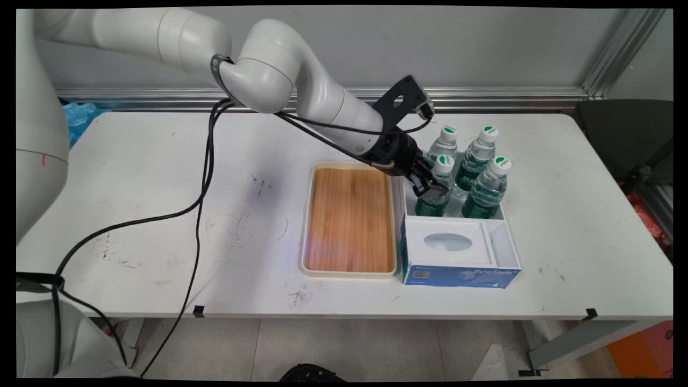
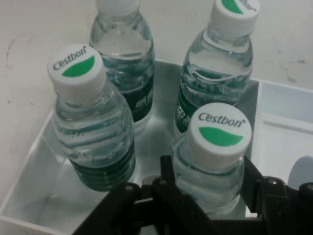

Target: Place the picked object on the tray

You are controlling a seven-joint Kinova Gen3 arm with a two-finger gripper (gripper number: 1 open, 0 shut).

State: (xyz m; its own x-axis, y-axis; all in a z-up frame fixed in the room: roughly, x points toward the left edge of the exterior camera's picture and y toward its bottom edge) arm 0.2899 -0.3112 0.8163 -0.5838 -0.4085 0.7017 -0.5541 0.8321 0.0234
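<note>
Hand view: the gripper (image 2: 208, 183) stood around the near-left bottle (image 2: 215, 156), one finger (image 2: 168, 183) on each side of the bottle's shoulder, just below its white cap.
Jaw state: the jaws had closed about the bottle's body; whether the pads actually pressed on the plastic could not be told from either view.
Bottle position: the near-left bottle (image 1: 435, 188) stood upright in the near-left corner of the white box's far compartment, beside the tray's far-right corner.
Gripper in main view: the gripper (image 1: 430, 188) reached down and to the right from the arm, over the left wall of the white box (image 1: 513, 250).
White box contents: four water bottles with green labels and white caps stood in a two-by-two group in the far compartment; the other three (image 1: 488, 188) (image 1: 444, 144) (image 1: 477, 153) stood close by the gripped one.
Near compartment: a tissue pack (image 1: 449, 242) with an oval opening lay flat in it, and a narrow bare slot ran along its right side.
Tray: a white-rimmed tray (image 1: 306, 215) with a wooden floor lay just left of the box, near the table's (image 1: 161, 177) front edge, nothing on it.
Seen only in hand view: caps lettered Cestbon with a green mark.
Seen only in main view: the tray, the blue front of the box, and black cables (image 1: 207, 177) hanging over the table's left half.
</note>
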